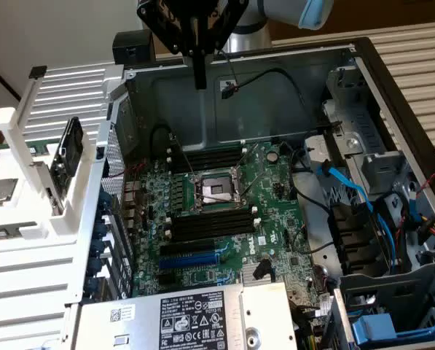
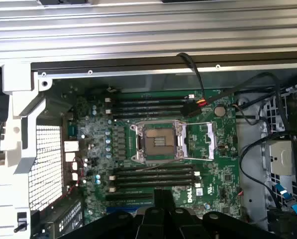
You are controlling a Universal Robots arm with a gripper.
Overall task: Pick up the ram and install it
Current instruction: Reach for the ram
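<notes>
The gripper (image 1: 200,82) hangs over the back wall of the open computer case (image 1: 166,102), jaws pressed together on nothing (the two fingers read as one dark bar). Well apart from the jaws, lower and toward the exterior view's left, the ram (image 1: 68,149) stands tilted in a white rack (image 1: 28,182) outside the case. Beneath and ahead of the jaws lies the motherboard (image 1: 275,219) with its black memory slots (image 1: 210,224).

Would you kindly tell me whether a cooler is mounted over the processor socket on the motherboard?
No, the processor socket on the motherboard sits uncovered, its metal frame and bare centre open to view.
</notes>
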